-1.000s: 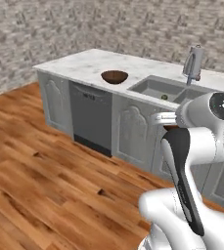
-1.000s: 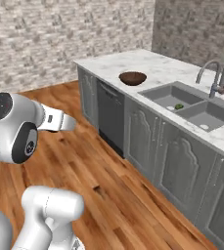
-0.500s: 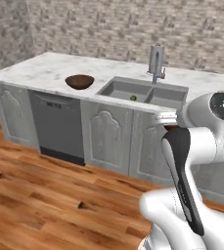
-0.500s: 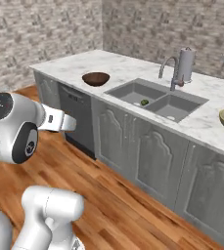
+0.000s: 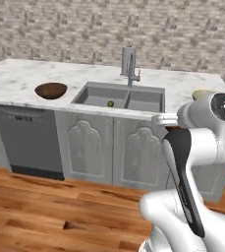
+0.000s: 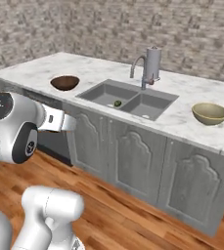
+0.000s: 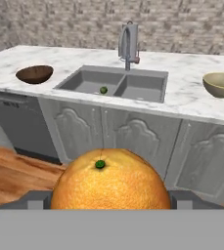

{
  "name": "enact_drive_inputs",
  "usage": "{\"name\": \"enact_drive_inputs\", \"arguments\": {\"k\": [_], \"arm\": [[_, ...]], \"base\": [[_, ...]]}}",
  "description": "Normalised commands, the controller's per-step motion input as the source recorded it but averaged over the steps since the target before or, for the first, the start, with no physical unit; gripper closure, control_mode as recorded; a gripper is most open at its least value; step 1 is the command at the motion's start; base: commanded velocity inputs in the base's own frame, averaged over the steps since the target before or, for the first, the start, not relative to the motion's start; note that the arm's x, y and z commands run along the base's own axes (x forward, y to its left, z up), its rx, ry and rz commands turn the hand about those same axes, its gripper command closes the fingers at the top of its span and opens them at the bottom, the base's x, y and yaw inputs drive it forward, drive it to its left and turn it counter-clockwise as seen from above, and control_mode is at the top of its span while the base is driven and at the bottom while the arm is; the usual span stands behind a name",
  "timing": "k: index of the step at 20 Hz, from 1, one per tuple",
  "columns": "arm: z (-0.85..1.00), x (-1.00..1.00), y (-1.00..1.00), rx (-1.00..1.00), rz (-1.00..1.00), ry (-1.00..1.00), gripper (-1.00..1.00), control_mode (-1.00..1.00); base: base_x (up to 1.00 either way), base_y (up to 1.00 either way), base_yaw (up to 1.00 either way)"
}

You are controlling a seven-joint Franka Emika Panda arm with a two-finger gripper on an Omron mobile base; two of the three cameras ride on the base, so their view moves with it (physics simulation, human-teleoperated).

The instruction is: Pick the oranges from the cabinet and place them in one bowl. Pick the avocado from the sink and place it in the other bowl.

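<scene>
The gripper (image 7: 111, 197) is holding 1 orange (image 7: 111, 180) between its jaws, which are standing wide around the fruit; in the hand view the orange is sitting low and centred, stem end up, out in front of the base cabinets (image 5: 111, 147). The sink (image 5: 119, 97) is lying in the middle of the marble counter (image 6: 191, 93), with the faucet (image 6: 150, 66) standing at its far edge. The avocado (image 6: 117, 103) is resting in the left basin, near the divider. The dark brown bowl (image 5: 51, 90) is sitting on the counter left of the sink. The pale bowl (image 6: 210, 113) is sitting on the counter right of the sink, well apart from the brown one.
</scene>
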Motion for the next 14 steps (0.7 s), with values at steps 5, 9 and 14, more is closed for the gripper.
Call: {"name": "enact_drive_inputs", "arguments": {"k": [5, 9, 14], "arm": [[0.0, 0.0, 0.0, 0.0, 0.0, 0.0, 1.0, 1.0], [0.0, 0.0, 0.0, 0.0, 0.0, 0.0, 1.0, 1.0], [0.0, 0.0, 0.0, 0.0, 0.0, 0.0, 1.0, 1.0]], "base": [[0.5, 0.03, -0.34], [0.45, -0.01, -0.26], [0.44, -0.05, -0.17]]}}
